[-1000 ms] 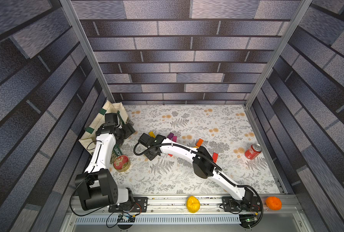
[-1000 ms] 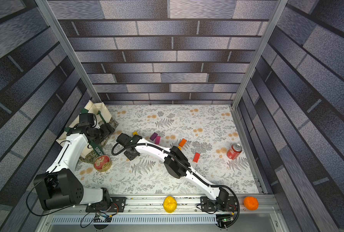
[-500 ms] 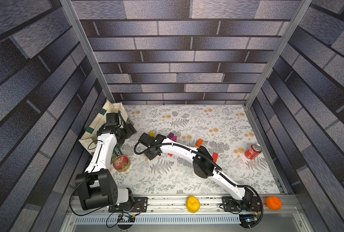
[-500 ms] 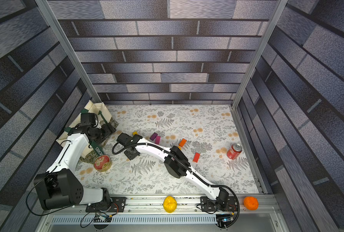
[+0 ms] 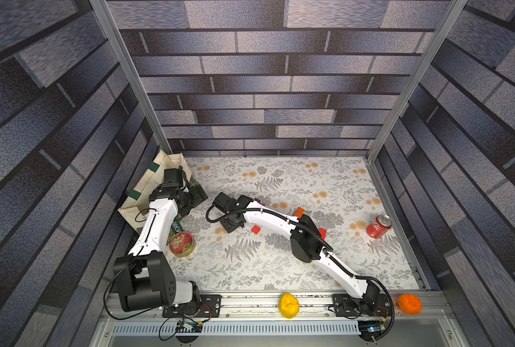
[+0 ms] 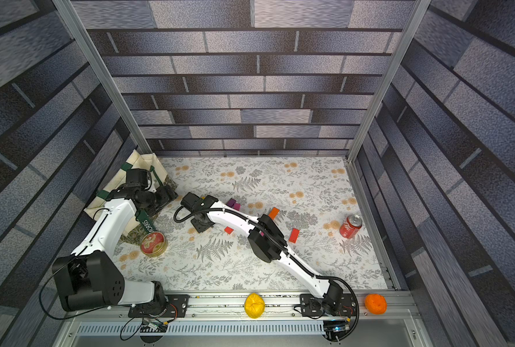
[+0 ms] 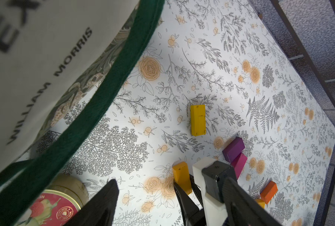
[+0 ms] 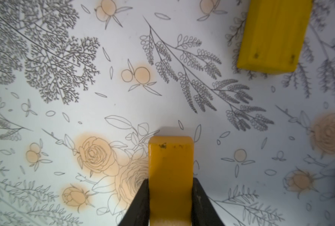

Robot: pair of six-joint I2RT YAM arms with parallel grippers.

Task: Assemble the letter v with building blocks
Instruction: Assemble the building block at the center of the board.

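While left arm (image 5: 157, 222) bends over bag (image 5: 149, 177), jaws spread, outstretched right arm's (image 5: 268, 217) jaws pinch amber block (image 8: 170, 166).

WILLIAM MORRIS stands in dark capitals on the cream bag (image 7: 35, 58), beside its green strap (image 7: 113, 78), out past the left fingers (image 7: 104, 201) and off to one side. Larger dark letters on the same cloth, farther from the fingers, are cut off at the frame edge; only E and X read. In a top view, ORRIS shows white on a dark green band (image 6: 148, 225) of the bag, just beside the tin (image 6: 153, 244). In the left wrist view the tin's red lid, close by one left finger, bears small print and a round seal, neither legible. The can (image 5: 378, 226), well apart from the fingers, carries white script on red, too small to read.
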